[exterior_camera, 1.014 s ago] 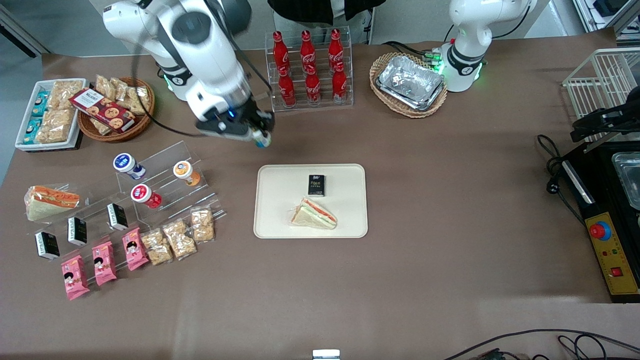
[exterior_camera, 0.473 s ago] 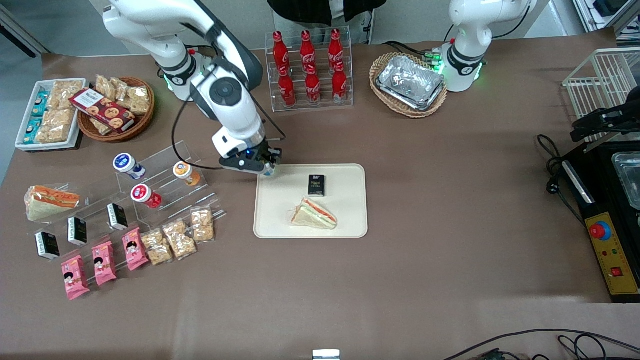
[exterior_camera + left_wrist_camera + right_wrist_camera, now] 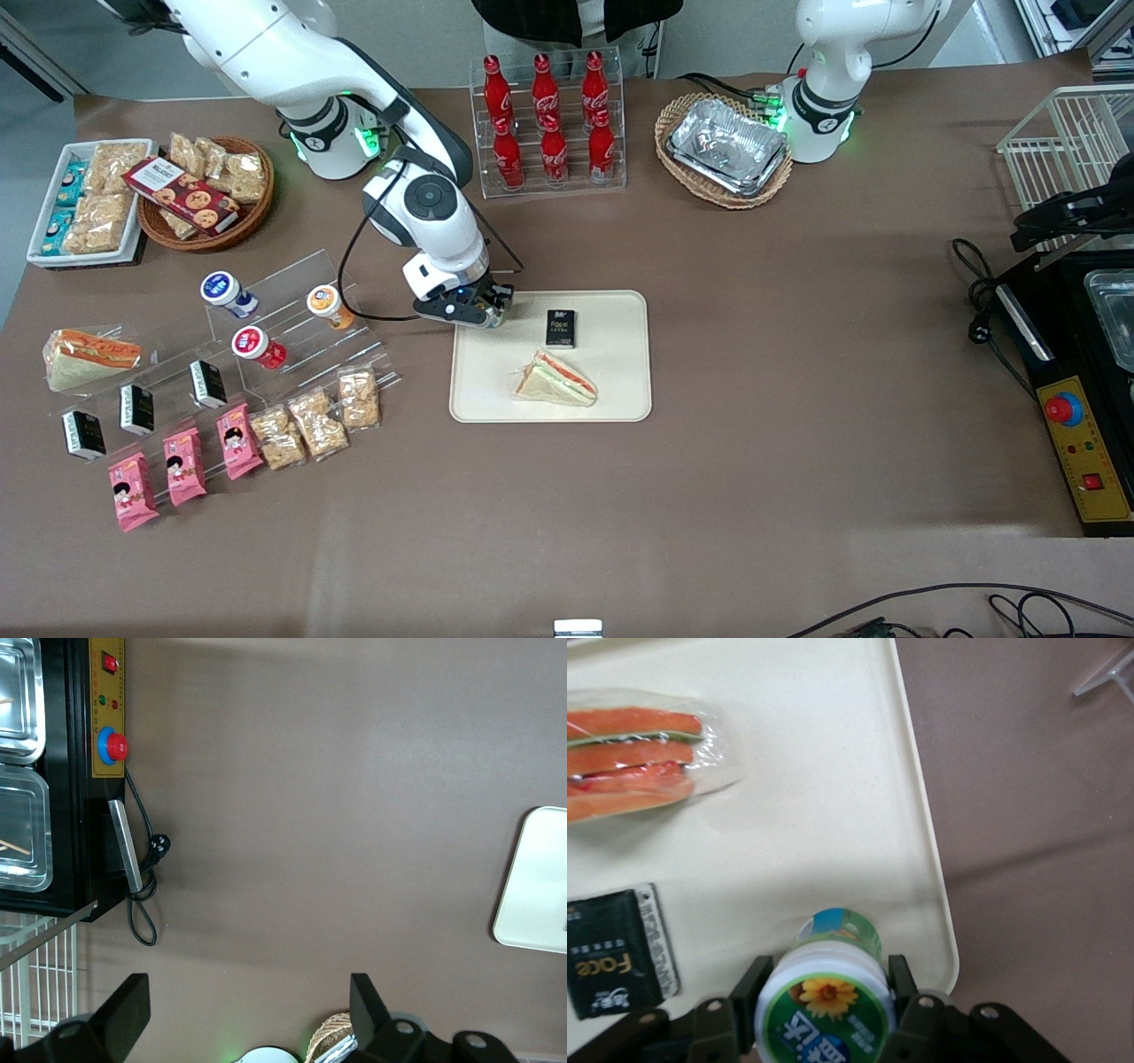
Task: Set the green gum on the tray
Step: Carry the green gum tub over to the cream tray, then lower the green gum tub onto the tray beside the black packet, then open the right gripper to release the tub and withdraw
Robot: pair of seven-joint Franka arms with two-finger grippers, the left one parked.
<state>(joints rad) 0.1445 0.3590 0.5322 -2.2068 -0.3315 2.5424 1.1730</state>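
Note:
The green gum (image 3: 827, 997) is a small bottle with a green-rimmed white lid bearing a yellow flower. My gripper (image 3: 826, 992) is shut on it, one finger on each side of the lid, low over a corner of the cream tray (image 3: 833, 815). In the front view the gripper (image 3: 490, 312) hangs over the tray (image 3: 611, 390) at the corner nearest the working arm's base, and the gum is mostly hidden by the fingers. On the tray lie a wrapped sandwich (image 3: 556, 379) and a small black packet (image 3: 560, 327).
A clear stepped rack with blue-lidded (image 3: 221, 289), orange-lidded (image 3: 325, 301) and red-lidded (image 3: 251, 342) bottles stands toward the working arm's end. A cola bottle rack (image 3: 547, 120) and a basket with a foil tray (image 3: 726, 146) stand farther from the camera. Snack packets (image 3: 314, 421) lie nearer.
My gripper has come down and moved toward the tray with the green gum, from above the bare table to low over the tray's corner.

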